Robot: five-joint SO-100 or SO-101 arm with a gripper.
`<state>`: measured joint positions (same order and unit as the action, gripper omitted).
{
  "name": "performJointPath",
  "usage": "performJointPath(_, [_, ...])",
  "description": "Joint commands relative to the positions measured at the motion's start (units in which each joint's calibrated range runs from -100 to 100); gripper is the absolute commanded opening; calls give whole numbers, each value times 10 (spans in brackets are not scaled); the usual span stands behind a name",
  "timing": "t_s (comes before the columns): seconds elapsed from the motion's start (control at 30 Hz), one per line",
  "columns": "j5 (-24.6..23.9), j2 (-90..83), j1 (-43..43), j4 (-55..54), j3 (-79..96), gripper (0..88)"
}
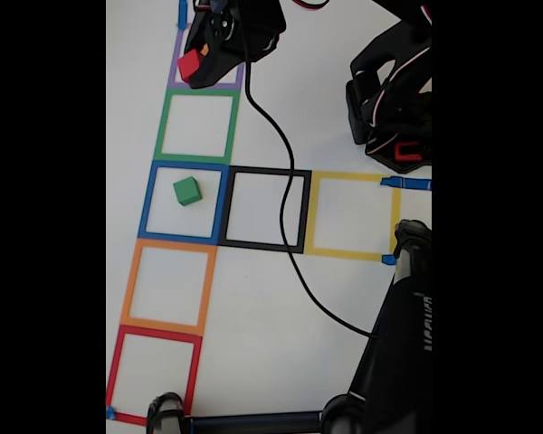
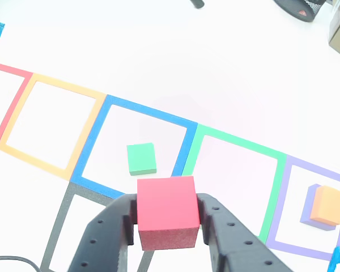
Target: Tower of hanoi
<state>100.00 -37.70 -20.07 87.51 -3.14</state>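
Note:
My gripper (image 2: 168, 222) is shut on the red cube (image 2: 168, 212), which it holds above the table; in the fixed view the gripper (image 1: 194, 68) with the red cube (image 1: 189, 63) hangs over the purple tape square at the top. The green cube (image 1: 187, 191) lies alone inside the blue tape square, also seen as the green cube (image 2: 141, 158) in the other view. The orange cube (image 2: 330, 204) sits stacked on the purple cube (image 2: 311, 205) inside the purple tape square at the right of the other view.
Tape squares run in a column: purple, green (image 1: 197, 126), blue, orange (image 1: 166, 286), red (image 1: 153, 375), with black (image 1: 264, 210) and yellow (image 1: 351, 216) squares branching right. A black cable (image 1: 285, 181) crosses the black square. A second black arm (image 1: 391, 90) stands at upper right.

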Motion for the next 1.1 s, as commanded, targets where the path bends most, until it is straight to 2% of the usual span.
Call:
performJointPath(0.0, [0,-35,-9,-128,131,30])
performJointPath(0.23, [0,-73,-22,-396,411,30])
performJointPath(0.43, [0,-50,-49,-599,560,31])
performJointPath(0.83, [0,147,-72,-958,665,32])
performJointPath(1.07, [0,234,-62,-1081,697,32])
